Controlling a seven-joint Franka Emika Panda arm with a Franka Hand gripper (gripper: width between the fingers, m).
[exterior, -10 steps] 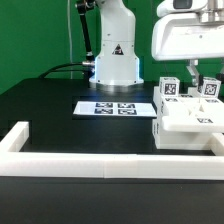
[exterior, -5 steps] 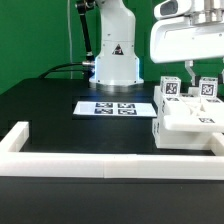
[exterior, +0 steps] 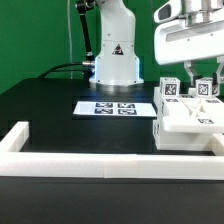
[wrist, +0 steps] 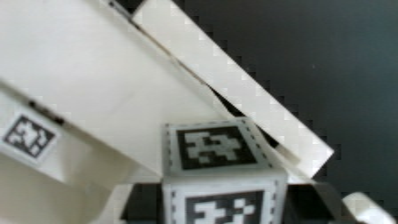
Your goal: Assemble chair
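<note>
The gripper [exterior: 205, 77] is clamped on an upright leg [exterior: 210, 88] atop the chair [exterior: 185, 122], against the white rail [exterior: 110, 165] at the exterior view's right. The leg should be kept vertical and turned gently.

The chair [exterior: 188, 118] sits directly below the claw [exterior: 197, 78], a white blocky build with a flat slab low down and two tagged posts [exterior: 170, 91] standing upright, one between the claw's fingers and one beside the claw. Up close, one square post end [wrist: 217, 165] with black-and-white tags lies right at the claw, with slanted white bars [wrist: 231, 80] beyond.
</note>
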